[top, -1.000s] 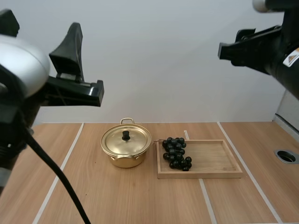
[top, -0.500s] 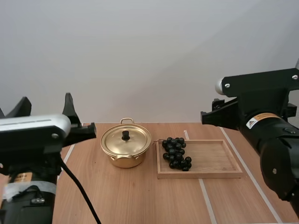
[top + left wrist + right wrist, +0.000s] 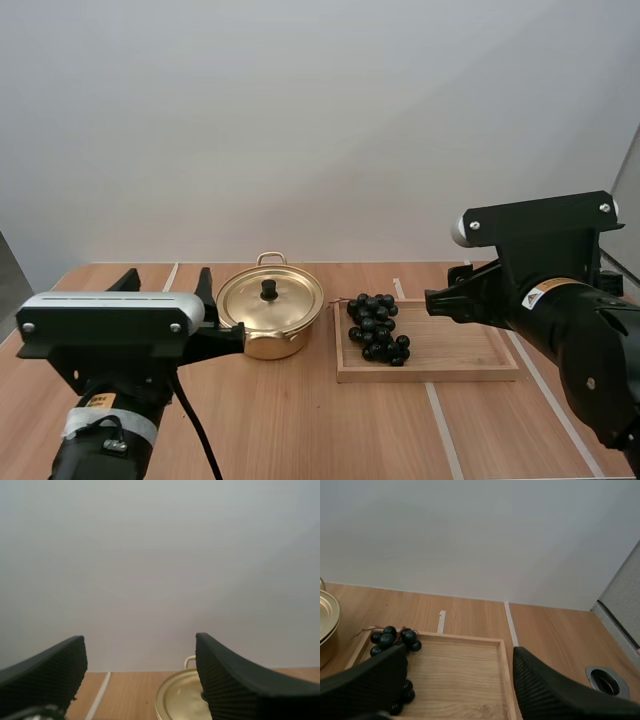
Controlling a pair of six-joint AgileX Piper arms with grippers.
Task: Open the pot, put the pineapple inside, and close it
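A gold pot with its lid on stands at the table's middle; the lid's edge shows just past my left fingers. A bunch of dark grapes lies at the left end of a wooden tray to the pot's right. No pineapple is in view. My left gripper is open, well above the table, left of the pot and apart from it. My right gripper is open above the tray, right of the grapes, with nothing between its fingers.
White tape lines run across the wooden table. A round metal-rimmed hole sits in the table right of the tray. The pot's rim lies left of the tray. A plain wall stands behind the table.
Both arms have come down from high above the table but are still well above it. The pot, lid, grapes and tray have not moved.
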